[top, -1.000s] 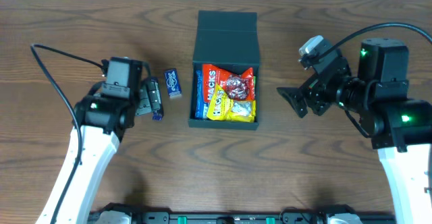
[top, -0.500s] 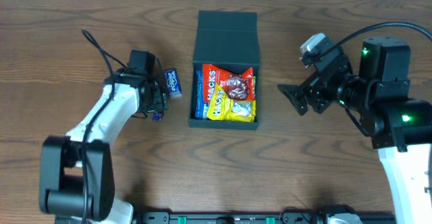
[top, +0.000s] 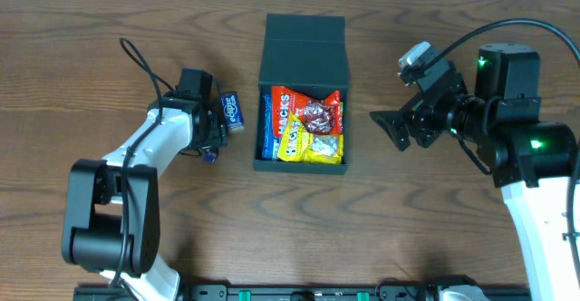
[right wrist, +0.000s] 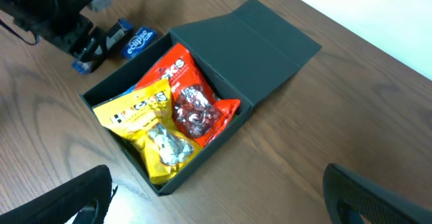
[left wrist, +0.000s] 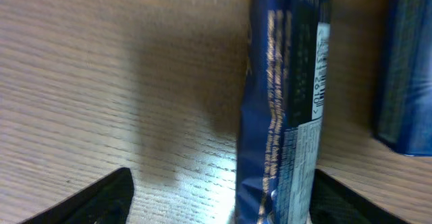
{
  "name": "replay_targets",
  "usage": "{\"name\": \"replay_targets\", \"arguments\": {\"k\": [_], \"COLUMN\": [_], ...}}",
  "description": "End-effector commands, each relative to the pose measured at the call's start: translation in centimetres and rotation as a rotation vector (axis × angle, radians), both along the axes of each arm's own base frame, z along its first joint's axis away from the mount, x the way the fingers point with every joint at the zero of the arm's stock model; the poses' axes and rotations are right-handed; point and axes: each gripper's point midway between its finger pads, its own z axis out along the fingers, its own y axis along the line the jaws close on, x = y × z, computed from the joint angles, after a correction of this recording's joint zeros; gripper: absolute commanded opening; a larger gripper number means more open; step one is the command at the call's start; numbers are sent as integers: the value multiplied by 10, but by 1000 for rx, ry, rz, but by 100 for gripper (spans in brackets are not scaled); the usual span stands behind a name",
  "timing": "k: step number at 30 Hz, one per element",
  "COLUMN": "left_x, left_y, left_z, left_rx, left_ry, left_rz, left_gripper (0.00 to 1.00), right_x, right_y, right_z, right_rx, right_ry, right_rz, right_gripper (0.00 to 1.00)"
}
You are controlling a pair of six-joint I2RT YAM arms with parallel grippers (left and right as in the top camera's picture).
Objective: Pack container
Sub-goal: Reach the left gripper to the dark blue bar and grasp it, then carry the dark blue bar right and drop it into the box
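Observation:
The dark green-black container [top: 300, 166] stands open at the table's middle, its flap lid [top: 304, 45] folded back. It holds red, yellow and blue snack packets. It also shows in the right wrist view [right wrist: 209, 150]. My left gripper [top: 209, 138] is open, down at the table left of the container. Its fingers [left wrist: 219, 204] straddle a dark blue packet [left wrist: 283, 102], which lies close to the right finger. My right gripper [top: 395, 131] is open and empty to the right of the container, its fingers [right wrist: 223, 204] spread wide above the wood.
A small blue gum pack [top: 233, 111] lies between the left gripper and the container; it also shows in the right wrist view [right wrist: 137, 40] and at the right edge of the left wrist view [left wrist: 408, 69]. Bare wood lies in front of the container.
My left arm has swung and its gripper has shifted right over the dark blue packet. My right gripper has moved slightly left. The container's contents are unchanged.

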Motion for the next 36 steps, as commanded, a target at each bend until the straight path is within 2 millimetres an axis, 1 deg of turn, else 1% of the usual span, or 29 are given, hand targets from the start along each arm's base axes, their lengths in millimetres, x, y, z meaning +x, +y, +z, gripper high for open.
{"name": "replay_targets", "arguments": {"k": [1,3,6,9,10,13,15,17,19,21,24,26,28,29,30,32,34,35,36], "left_x": [-6,-5,-6,-8,-9,-11,-11,-9,-7,-2,13,22,27,29,29,24,20,18,17], "left_y": [5,5,5,5,5,6,6,5,5,4,-3,-19,-43,-58,-71,-110,-141,-151,-156], "left_z": [-11,-10,-10,-11,-11,-11,-11,-8,1,20,57,78,94,100,102,105,109,110,111], "left_rx": [26,25,21,17,17,19,19,19,19,18,7,-15,-57,-79,-88,-103,-103,-100,-100], "left_ry": [34,32,33,38,41,50,49,46,49,41,-23,-76,-121,-142,-156,-181,-215,-230,-236], "left_rz": [6,7,32,56,58,58,58,57,57,55,38,-6,-61,-97,-128,-227,-327,-350,-360], "left_gripper": [77,68,54,34,30,20,12,8,7,7,6,6,6,6,6,6,6,6,6], "right_x": [2,2,2,2,2,2,5,8,9,9,8,7,7,6,4,-1,-7,-8,-9], "right_y": [-3,-3,-3,-3,-3,-3,-2,-2,-2,-2,-2,-4,-7,-9,-10,-11,-13,-14,-16], "right_z": [4,4,4,4,4,4,8,11,11,11,13,15,16,17,19,28,37,39,41], "right_rx": [7,7,7,7,7,7,18,34,34,34,34,29,16,7,7,14,13,9,6], "right_ry": [-3,-3,-3,-3,-4,-7,-18,-26,-29,-28,-33,-40,-48,-53,-57,-84,-114,-125,-132], "right_rz": [-18,-18,-18,-18,-18,-18,-28,-43,-42,-42,-42,-49,-63,-74,-84,-90,-96,-102,-107], "right_gripper": [99,99,99,99,99,99,99,99,99,99,99,99,99,99,99,99,99,99,99]}}
